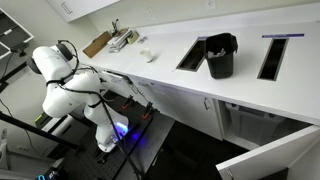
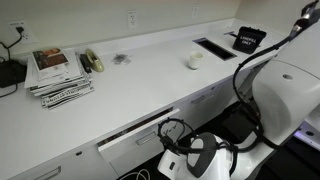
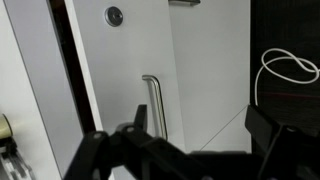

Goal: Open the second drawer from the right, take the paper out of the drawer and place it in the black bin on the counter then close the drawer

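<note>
The drawer [image 2: 135, 140] under the white counter stands pulled out a little, with a dark gap along its top. In the wrist view its white front [image 3: 200, 60] fills the frame, with a metal bar handle [image 3: 152, 100] and a round lock [image 3: 113, 15]. My gripper [image 3: 200, 130] is open and empty, its fingers spread just in front of the drawer front beside the handle. It sits low in front of the cabinets in both exterior views [image 1: 120, 130] [image 2: 190, 160]. The black bin [image 1: 220, 55] [image 2: 248, 40] stands on the counter. No paper shows inside the drawer.
A stack of magazines [image 2: 58, 72] lies on the counter. A small white cup [image 2: 193, 60] [image 1: 148, 55] sits near the rectangular counter openings [image 1: 192, 55]. An open cabinet door [image 1: 270, 155] juts out. A white cable [image 3: 290, 70] hangs nearby.
</note>
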`<action>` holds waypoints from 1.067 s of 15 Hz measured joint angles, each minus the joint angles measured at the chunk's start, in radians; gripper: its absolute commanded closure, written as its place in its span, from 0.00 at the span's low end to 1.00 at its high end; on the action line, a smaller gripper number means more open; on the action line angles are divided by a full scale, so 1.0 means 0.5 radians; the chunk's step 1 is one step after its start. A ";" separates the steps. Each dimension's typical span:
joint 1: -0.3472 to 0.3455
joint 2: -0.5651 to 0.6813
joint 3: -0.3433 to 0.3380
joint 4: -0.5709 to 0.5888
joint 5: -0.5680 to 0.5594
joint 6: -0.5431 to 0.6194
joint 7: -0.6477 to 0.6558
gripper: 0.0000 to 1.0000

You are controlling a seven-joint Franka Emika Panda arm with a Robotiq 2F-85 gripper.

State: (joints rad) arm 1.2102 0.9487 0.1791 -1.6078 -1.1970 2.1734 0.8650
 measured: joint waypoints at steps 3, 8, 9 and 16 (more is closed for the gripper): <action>0.025 0.029 -0.018 0.013 -0.071 -0.058 -0.034 0.00; 0.171 0.168 -0.101 0.117 -0.336 -0.331 -0.027 0.00; 0.197 0.207 -0.108 0.146 -0.386 -0.401 -0.027 0.00; 0.306 0.531 -0.144 0.407 -0.663 -0.836 -0.027 0.00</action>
State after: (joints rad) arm 1.3633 1.2141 0.1071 -1.4042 -1.5286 1.7554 0.8512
